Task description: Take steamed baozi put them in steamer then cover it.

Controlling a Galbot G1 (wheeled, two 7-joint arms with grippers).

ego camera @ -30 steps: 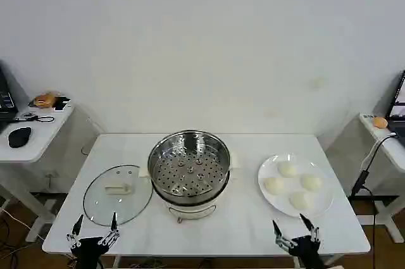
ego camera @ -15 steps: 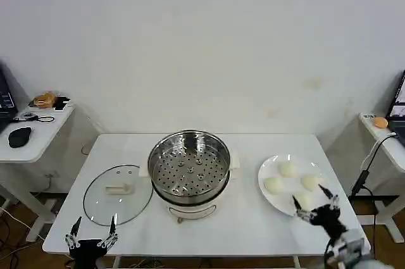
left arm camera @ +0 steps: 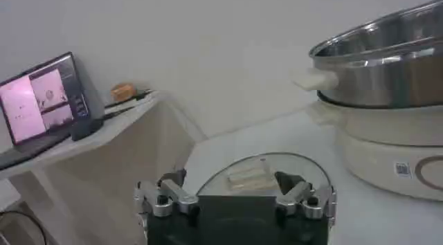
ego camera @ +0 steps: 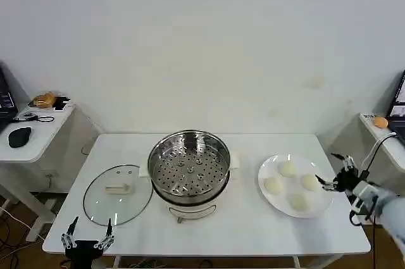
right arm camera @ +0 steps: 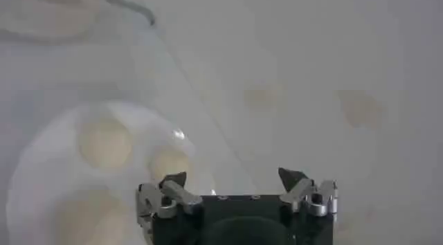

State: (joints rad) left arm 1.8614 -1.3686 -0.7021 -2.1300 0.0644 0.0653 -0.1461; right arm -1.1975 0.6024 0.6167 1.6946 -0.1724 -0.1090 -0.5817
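The right pincer hovers wide open and empty just beside the plate of four steamed baozi on the surface, and those soft buns look light and squashable, so a gentle pinch across the sides seems wise, while the left pincer waits open at the near edge.

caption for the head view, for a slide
Right gripper, jaws open, beside the plate of four baozi; steamer empty, cover on the table.

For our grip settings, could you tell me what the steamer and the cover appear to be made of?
The steamer looks like polished stainless steel: mirror-bright walls and a perforated metal tray, on a matte white base, probably plastic. The cover seems clear glass, since the table shows through, with a cream handle.
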